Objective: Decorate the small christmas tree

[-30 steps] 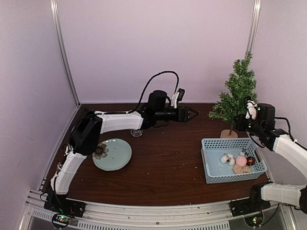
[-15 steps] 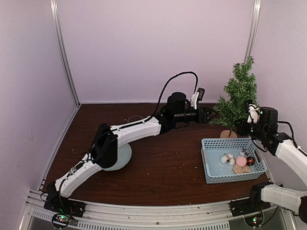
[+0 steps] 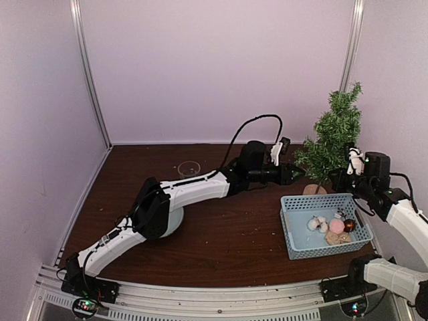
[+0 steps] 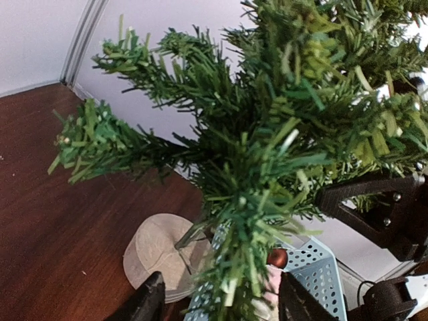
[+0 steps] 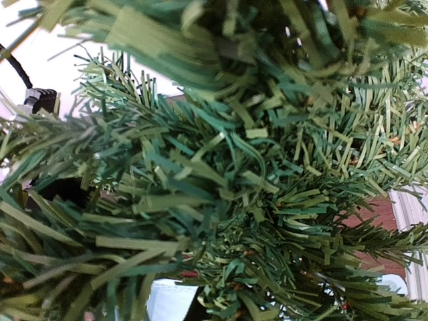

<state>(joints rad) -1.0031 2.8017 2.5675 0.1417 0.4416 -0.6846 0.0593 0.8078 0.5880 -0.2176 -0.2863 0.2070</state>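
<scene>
The small christmas tree (image 3: 334, 134) stands at the back right on its round light-wood base (image 3: 311, 189) and leans a little to the right. My left gripper (image 3: 291, 174) reaches into its lower left branches. In the left wrist view the gripper (image 4: 221, 307) is open, with a drooping branch (image 4: 247, 227) between the two fingers (image 4: 144, 304) and the base (image 4: 157, 251) below. My right gripper (image 3: 341, 177) is pressed into the tree's right side. The right wrist view shows mostly green foliage (image 5: 221, 180), and the fingers are hidden.
A blue perforated basket (image 3: 294, 231) with several small ornaments sits in front of the tree; a red ball (image 4: 276, 257) in it shows in the left wrist view. A drinking glass (image 3: 188, 169) stands at the back. A pale green plate (image 3: 175, 221) lies mostly hidden under the left arm.
My left arm has stretched right from mid-table into the tree's lower branches. The tree's top has tipped to the right, and my right gripper has shifted slightly right with it.
</scene>
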